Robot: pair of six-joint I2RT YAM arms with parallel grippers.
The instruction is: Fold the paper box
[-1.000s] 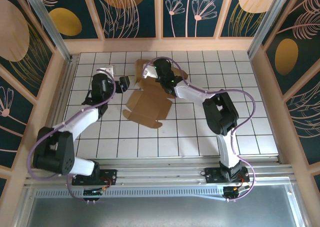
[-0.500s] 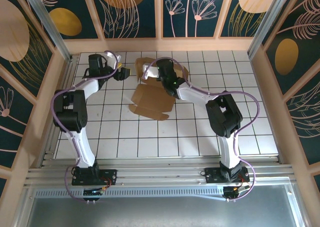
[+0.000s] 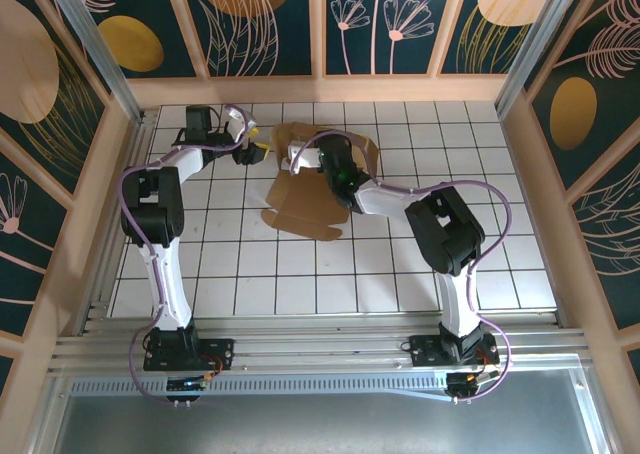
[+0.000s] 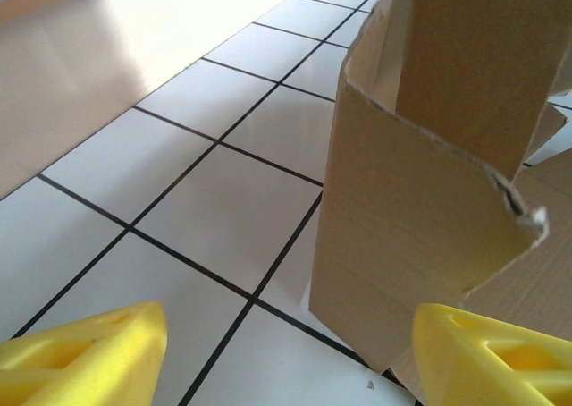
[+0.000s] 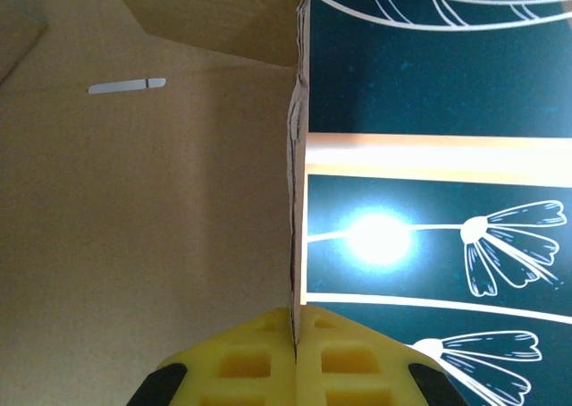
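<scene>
Two claws at plain brown die-cut cardboard box [image 3: 300,202]: right claw [image 5: 295,321] pinching a panel edge, left claw [image 4: 290,330] wide; could tear if yanked.

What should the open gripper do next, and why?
Probably the left gripper should ease forward around the standing flap of the box and close. Its jaws stand open close to it, while the right gripper pinches another edge.

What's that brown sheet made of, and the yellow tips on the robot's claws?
The paper box looks like plain brown cardboard, matte, with a raw fibrous cut edge and creased folds. The yellow fingertips look like moulded rubber or plastic, matte, with square recesses; which one is unclear.
</scene>
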